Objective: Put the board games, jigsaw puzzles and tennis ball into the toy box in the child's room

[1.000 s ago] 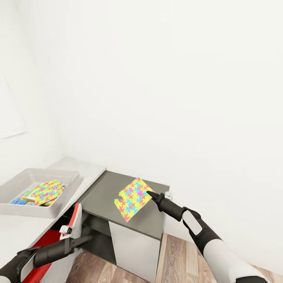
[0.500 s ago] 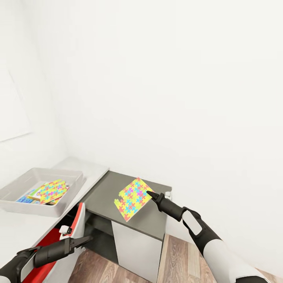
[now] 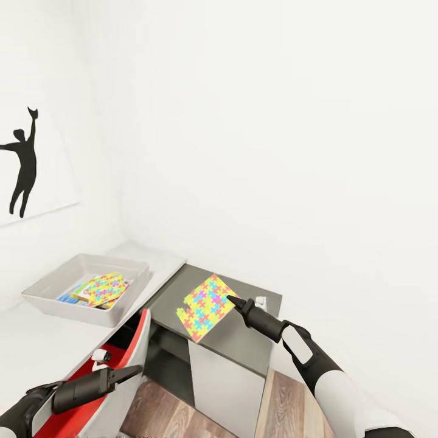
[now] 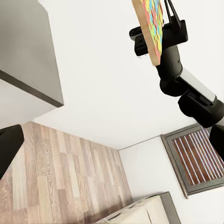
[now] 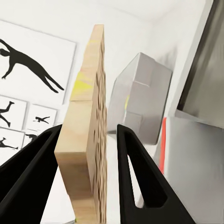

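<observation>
View has swung left: toy box (image 3: 91, 283) sits more central, gripper pose unchanged. Right gripper (image 3: 232, 300) pinches jigsaw puzzle (image 3: 205, 307) by one edge above the dark cabinet (image 3: 243, 340). Left gripper (image 3: 135, 369): empty. Risk: edge grip slips mid-carry.

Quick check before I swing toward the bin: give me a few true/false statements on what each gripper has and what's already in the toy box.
1. The right gripper is shut on a jigsaw puzzle. True.
2. The left gripper is carrying a board game. False: it holds nothing and hangs low in front of the table.
3. The toy box already has a jigsaw puzzle lying in it. True; that second puzzle rests on top of other flat items.
4. The held puzzle lies flat on the dark cabinet top. False: it is tilted in the air above it.
</observation>
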You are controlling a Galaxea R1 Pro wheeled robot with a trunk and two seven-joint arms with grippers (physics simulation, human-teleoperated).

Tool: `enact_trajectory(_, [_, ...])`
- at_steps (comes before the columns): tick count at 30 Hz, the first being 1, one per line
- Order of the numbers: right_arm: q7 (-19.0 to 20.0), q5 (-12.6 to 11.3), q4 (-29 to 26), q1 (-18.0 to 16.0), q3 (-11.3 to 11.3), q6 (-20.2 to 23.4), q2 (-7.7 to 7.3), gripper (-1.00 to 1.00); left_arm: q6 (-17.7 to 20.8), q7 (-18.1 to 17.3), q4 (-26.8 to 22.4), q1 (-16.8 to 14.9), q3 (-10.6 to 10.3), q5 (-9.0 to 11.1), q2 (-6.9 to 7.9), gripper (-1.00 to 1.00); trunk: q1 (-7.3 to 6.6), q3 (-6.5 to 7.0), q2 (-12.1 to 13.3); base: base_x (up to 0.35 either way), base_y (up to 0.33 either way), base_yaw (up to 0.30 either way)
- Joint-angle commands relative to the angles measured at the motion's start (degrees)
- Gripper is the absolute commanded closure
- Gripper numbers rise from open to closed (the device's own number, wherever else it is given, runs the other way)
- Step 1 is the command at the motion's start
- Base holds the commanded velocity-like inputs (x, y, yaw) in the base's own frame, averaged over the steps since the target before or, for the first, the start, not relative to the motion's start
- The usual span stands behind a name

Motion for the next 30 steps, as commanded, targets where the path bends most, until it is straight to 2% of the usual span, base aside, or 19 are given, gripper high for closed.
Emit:
enact_trajectory(1, [0.0, -0.6, 0.0, -0.1, 0.1, 0.4, -0.01, 1.0, 0.6, -0.2, 0.0, 0.0, -0.2, 0.2, 0.04, -1.0, 0.04, -0.09, -0.1, 0.0, 0.0, 0.256])
enact_trajectory(10, [0.0, -0.6, 0.0, -0.1, 0.1, 0.5, -0.03, 1.0, 0.7, -0.1, 0.0, -0.1, -0.1, 0.2, 0.12, -1.0, 0.04, 0.33, -0.1, 0.0, 0.0, 0.256])
enact_trajectory(16, [0.0, -0.6, 0.0, -0.1, 0.1, 0.5, -0.07, 1.0, 0.9, -0.4, 0.0, -0.1, 0.0, 0.5, 0.95, -1.0, 0.04, 0.57, -0.1, 0.0, 0.0, 0.25])
enact_trajectory(21, [0.0, -0.6, 0.0, -0.1, 0.0, 0.5, -0.09, 1.0, 1.4, -1.3, -0.1, -0.1, 0.1, 0.7, 2.94, -1.0, 0.04, 0.62, -0.1, 0.0, 0.0, 0.201])
enact_trajectory(25, [0.0, -0.6, 0.0, -0.1, 0.0, 0.6, -0.09, 1.0, 5.6, -1.3, -0.8, -0.2, 0.6, 0.9, 6.33, -1.0, 0.04, 0.62, -0.1, 0.0, 0.0, 0.181])
enact_trajectory(27, [0.1, -0.6, 0.0, -0.1, 0.0, 0.6, -0.12, 1.0, 8.1, -1.3, -2.6, -0.2, 1.6, 0.9, 7.58, -1.0, 0.04, 0.63, -0.1, 0.0, 0.0, 0.177])
enact_trajectory(30, [0.1, -0.6, 0.0, -0.1, 0.1, 0.6, -0.4, 1.0, 14.6, -1.3, -7.6, -0.5, 5.1, 0.8, 8.6, -1.0, 0.04, 0.63, -0.1, 0.0, 0.0, 0.173])
